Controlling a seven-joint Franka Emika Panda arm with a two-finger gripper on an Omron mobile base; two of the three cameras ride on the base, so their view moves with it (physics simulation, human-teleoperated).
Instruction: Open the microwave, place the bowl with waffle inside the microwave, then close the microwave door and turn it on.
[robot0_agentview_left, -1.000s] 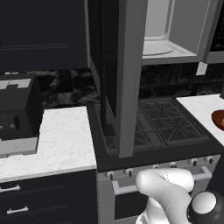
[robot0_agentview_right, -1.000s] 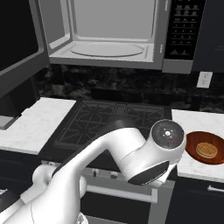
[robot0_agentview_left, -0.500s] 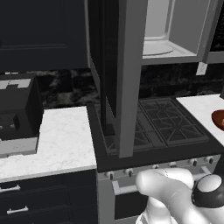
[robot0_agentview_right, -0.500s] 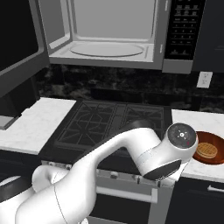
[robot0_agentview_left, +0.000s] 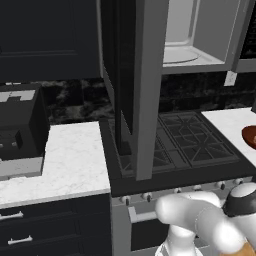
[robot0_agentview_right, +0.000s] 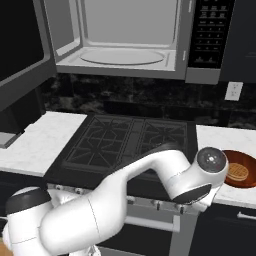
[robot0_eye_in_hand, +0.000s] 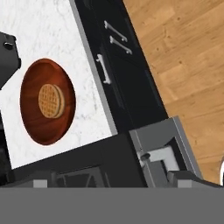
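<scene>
bowl (robot0_eye_in_hand: 47, 101) with the waffle (robot0_eye_in_hand: 51, 101) lying flat in its middle sits on the white marble counter (robot0_eye_in_hand: 48, 39) to the right of the stove (robot0_agentview_right: 127, 141); in my hand view it is near the counter's front edge, with dark drawers (robot0_eye_in_hand: 120, 61) and their pale handles beside it and wood floor (robot0_eye_in_hand: 183, 65) beyond. in my right base view i see the bowl (robot0_agentview_right: 240, 169) partly hidden behind the arm's dark-capped joint (robot0_agentview_right: 212, 160), and in the left base view only its reddish rim (robot0_agentview_left: 249, 137) shows at the right edge. microwave (robot0_agentview_right: 131, 40) hangs above the stove with its cavity exposed and the round turntable (robot0_agentview_right: 122, 56) bare. the microwave door (robot0_agentview_left: 137, 85) is swung wide out toward me, edge-on in the left base view. a black boxy appliance (robot0_agentview_left: 20, 127) stands on the left counter (robot0_agentview_left: 65, 160), well apart from the stove. i see the fingers themselves at the bottom edge of my hand view, standing wide apart; my readout puts the jaws spread wide, pinching nothing.
</scene>
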